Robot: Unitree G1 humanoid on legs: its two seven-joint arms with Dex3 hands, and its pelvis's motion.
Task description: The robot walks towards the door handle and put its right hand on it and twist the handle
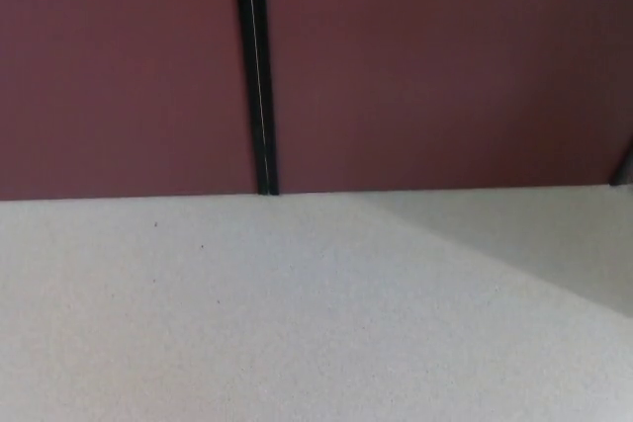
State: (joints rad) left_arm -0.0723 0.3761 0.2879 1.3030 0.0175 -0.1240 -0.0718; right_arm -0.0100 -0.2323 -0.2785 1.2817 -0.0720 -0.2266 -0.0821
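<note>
In the head view a dark red door surface (425, 66) fills the upper half of the picture, down to the floor line. A narrow black vertical gap (257, 76) splits it from a second dark red panel (109, 66) on the left. No door handle shows in this view. Neither of my hands nor any part of my arms is visible.
Pale speckled floor (247, 313) covers the lower half, meeting the red panels along a nearly level line. A darker band of floor (554, 234) runs across the right side. A small dark edge (625, 165) shows at the far right.
</note>
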